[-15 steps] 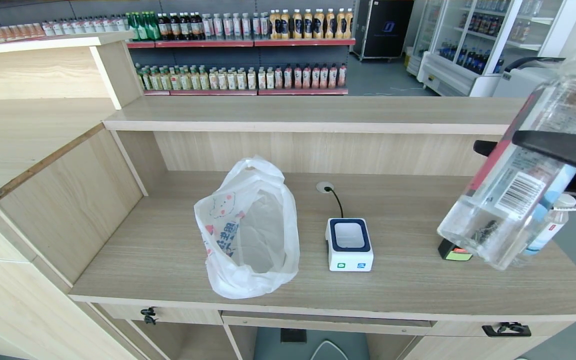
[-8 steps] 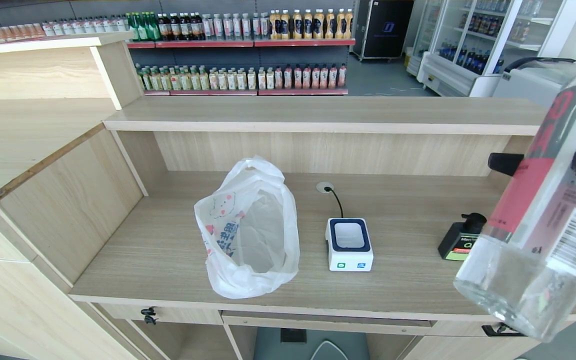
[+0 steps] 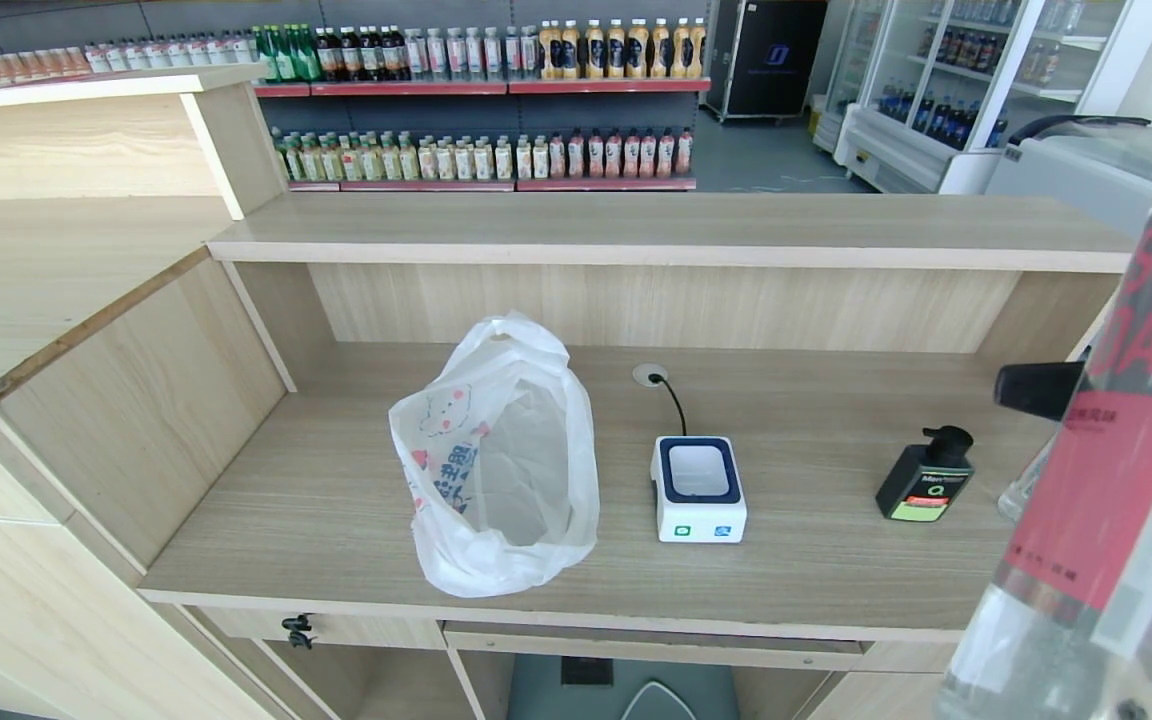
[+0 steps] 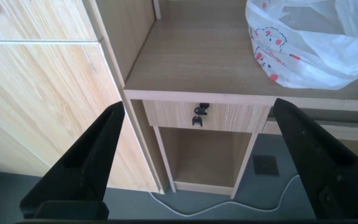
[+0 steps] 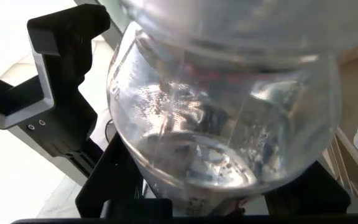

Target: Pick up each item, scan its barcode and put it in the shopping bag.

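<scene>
Clear bottle (image 3: pixel 1116 500) in grip of right end effector (image 3: pixel 1086 395) near counter (image 3: pixel 836 560) edge; left end effector (image 4: pixel 197 111) open.

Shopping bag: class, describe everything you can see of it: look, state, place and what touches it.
The bag is thin, crinkled white plastic with a pink-and-blue cartoon print on its side. It stands slumped on the wooden counter near the front edge, handles up and mouth gaping open; its inside looks empty. It sits left of the scanner, apart from it. Only the counter touches it.
</scene>
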Controlling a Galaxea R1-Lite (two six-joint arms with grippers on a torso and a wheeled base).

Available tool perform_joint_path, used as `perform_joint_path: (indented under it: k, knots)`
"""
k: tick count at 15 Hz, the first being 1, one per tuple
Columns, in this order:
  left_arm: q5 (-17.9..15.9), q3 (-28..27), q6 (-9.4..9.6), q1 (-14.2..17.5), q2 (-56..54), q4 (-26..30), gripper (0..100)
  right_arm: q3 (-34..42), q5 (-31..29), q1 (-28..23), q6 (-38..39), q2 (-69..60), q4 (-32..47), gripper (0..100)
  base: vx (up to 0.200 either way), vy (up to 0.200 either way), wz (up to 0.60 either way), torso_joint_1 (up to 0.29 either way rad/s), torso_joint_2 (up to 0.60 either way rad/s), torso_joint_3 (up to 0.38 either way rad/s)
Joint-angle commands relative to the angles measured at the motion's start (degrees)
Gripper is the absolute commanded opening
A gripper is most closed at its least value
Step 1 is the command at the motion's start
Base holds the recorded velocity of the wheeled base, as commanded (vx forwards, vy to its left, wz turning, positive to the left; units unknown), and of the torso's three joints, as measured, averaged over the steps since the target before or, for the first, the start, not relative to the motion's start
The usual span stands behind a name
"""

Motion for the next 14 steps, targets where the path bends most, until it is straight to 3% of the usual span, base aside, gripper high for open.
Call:
perform_joint_path:
  k: [1,9,14]
  knots:
    - [0.0,0.0,-0.03,0.0,0.0,0.0,100,1.4,0.0,0.3,0.0,-1.3,0.1,0,0.000,0.000,0.00,0.000,0.00,0.000]
    - [0.0,0.0,-0.03,0.0,0.0,0.0,100,3.7,-0.9,-2.0,-0.5,-2.8,0.1,0,0.000,0.000,0.00,0.000,0.00,0.000]
    - [0.0,0.0,-0.03,0.0,0.0,0.0,100,4.4,-0.9,-4.9,-8.7,-2.3,6.1,0,0.000,0.000,0.00,0.000,0.00,0.000]
